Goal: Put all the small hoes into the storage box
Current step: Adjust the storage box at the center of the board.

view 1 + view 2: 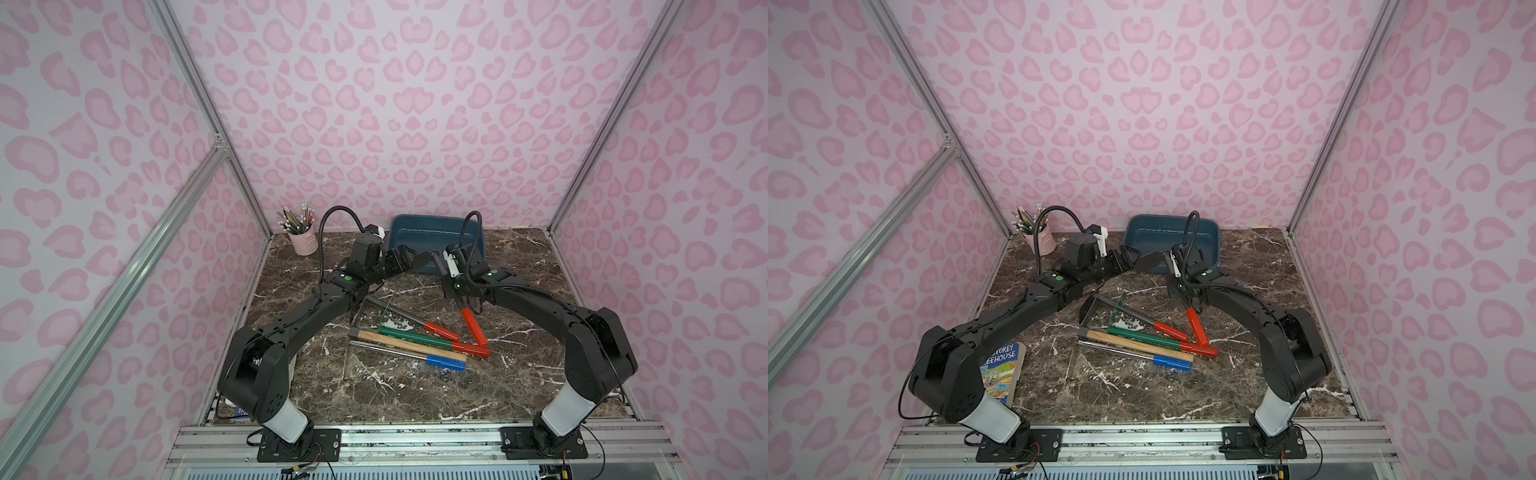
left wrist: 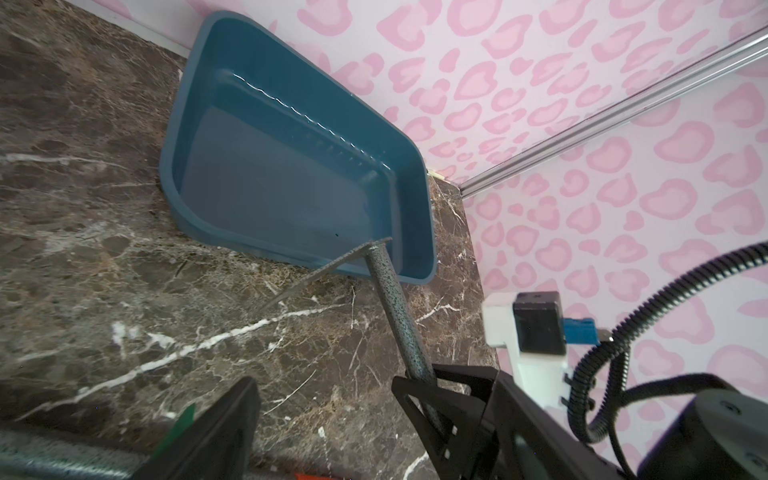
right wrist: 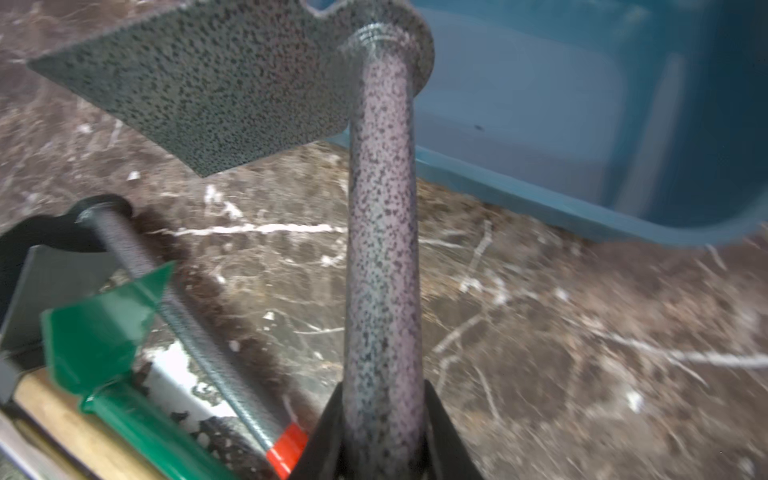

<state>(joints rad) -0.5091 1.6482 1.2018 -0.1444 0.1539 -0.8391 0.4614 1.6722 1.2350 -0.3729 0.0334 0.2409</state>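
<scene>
The right fingers point(image 3: 322, 453) are clamped on the hoe point(image 3: 382, 249) partway along its shaft, holding it off the surface. Its long axis runs from the red handle, low and toward the robot, up to the blade at the near rim of the box point(image 1: 428, 243), so the box lies straight ahead along the shaft. The left fingers point(image 2: 224, 428) are spread and empty, just beside the blade. A book point(image 1: 1005, 370) reads "STOREY" and "EEHOUSE", the rest hidden.

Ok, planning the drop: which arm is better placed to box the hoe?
Right: the right gripper holds the small hoe by its shaft, blade near the storage box; the left gripper is open, empty.
</scene>
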